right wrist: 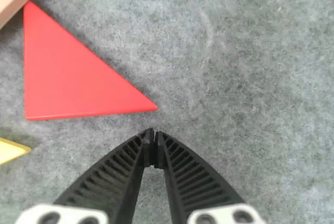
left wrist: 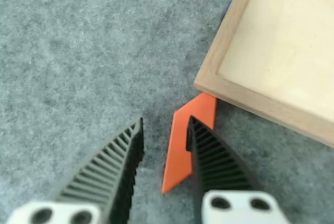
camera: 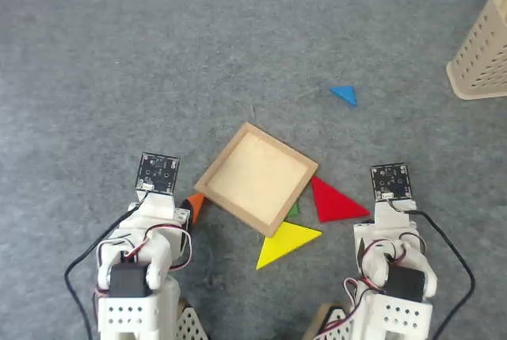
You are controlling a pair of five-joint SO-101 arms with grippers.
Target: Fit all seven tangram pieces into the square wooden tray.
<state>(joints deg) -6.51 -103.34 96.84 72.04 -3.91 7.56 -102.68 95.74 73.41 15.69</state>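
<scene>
The tray (camera: 255, 179) is shown empty. Beside it are left the orange piece (left wrist: 179, 145), red triangle (right wrist: 62, 78), yellow triangle (camera: 285, 243) and green piece (camera: 294, 210); the blue triangle (camera: 344, 95) lies farther off. The jaws of the left gripper (left wrist: 166, 121) are spread at the orange piece; those of the right gripper (right wrist: 154, 132) are pressed together.

No readable text, number, label or sign. Dark circuit boards (camera: 157, 173), lower left and lower right of high view: tiny marks, too small to read.

A pale square wooden tray (camera: 223, 155) is edged in darker tan (its floor is creamier). A red flat triangle (camera: 333, 202), a yellow flat triangle (camera: 285, 243), a small blue triangle (camera: 344, 94) and an orange flat parallelogram (left wrist: 180, 145) are shown against mottled grey felt (camera: 119, 63).
</scene>
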